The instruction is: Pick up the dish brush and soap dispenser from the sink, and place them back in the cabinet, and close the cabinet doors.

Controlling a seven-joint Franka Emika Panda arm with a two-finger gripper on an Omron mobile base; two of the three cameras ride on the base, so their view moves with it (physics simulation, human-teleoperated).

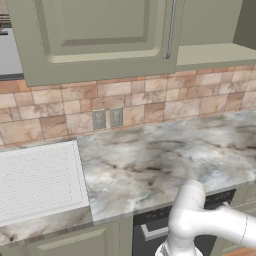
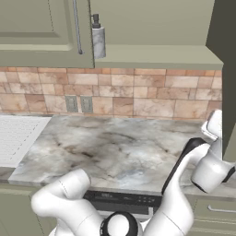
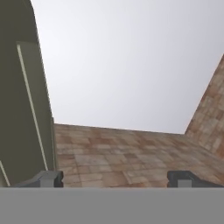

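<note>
The marble counter (image 2: 120, 147) is lying bare mid-frame; the soap dispenser (image 2: 97, 37) is already sitting in the cabinet (image 2: 152, 57), upper left. The gripper (image 3: 116, 178) is hanging with jaws apart and empty beside the open right door (image 2: 226, 78), so closing is likely what remains.

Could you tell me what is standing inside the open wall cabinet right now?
In the right base view, the soap dispenser stands upright on the cabinet shelf, beside the closed left door. Whether the dish brush is inside cannot be seen.
</note>
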